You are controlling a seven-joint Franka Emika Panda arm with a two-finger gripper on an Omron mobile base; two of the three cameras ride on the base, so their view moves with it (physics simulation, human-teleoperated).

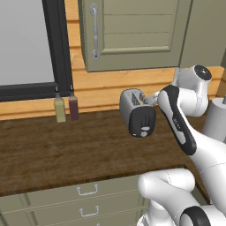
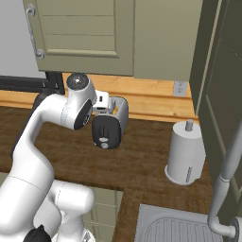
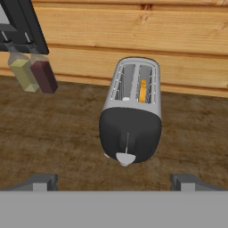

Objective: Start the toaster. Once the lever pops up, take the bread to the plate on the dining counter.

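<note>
Waiting: the gripper (image 3: 114, 181) hangs above and in front of the toaster (image 3: 131, 116), fingertips spread wide, holding nothing.
Step in hand: waiting for the lever to pop up; starting the toaster judged done, since the lever is down.
Toaster position: on the dark wood kitchen counter (image 1: 53, 150), near the plank back wall, black end panel facing the arm.
Lever: small pale tab (image 3: 125, 158) at the foot of the black panel; it is down.
Bread: an orange-tan edge (image 3: 142, 90) shows in one top slot.
Next move calls for: holding still until the lever pops up, then taking the bread.
Count: one toaster, two slots, one slice, two bottles (image 1: 66, 108), one paper towel roll.
</note>
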